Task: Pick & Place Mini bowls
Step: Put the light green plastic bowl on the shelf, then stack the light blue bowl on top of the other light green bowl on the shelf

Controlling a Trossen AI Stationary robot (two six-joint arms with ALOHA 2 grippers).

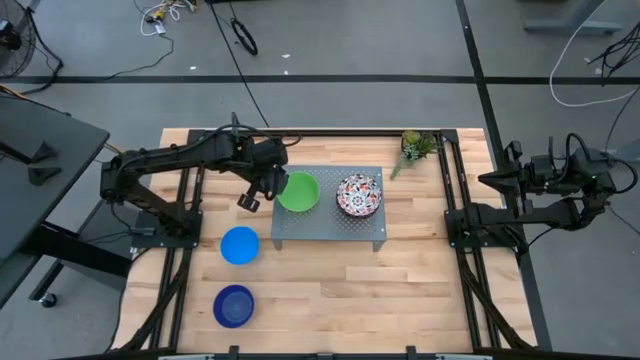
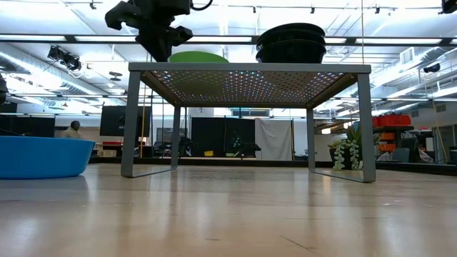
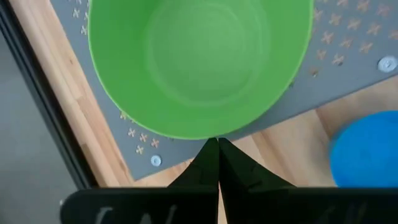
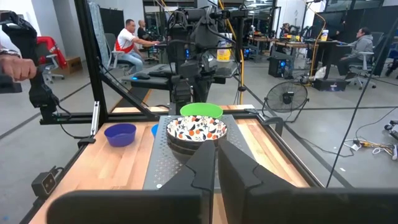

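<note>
The green bowl (image 1: 298, 192) was seen upright on the grey perforated stand (image 1: 330, 230), with the stacked patterned bowls (image 1: 359, 194) at its 3 o'clock on the same stand. The left hand (image 1: 256, 194) was held just off the green bowl's rim at its 9 o'clock, fingers pressed together and gripping nothing. The light blue bowl (image 1: 239, 245) and dark blue bowl (image 1: 233, 306) were set on the bench (image 1: 400, 290) at the stand's 8 and 7 o'clock, while the right hand (image 4: 216, 165) was kept back at the bench's 3 o'clock edge, fingers likewise together.
</note>
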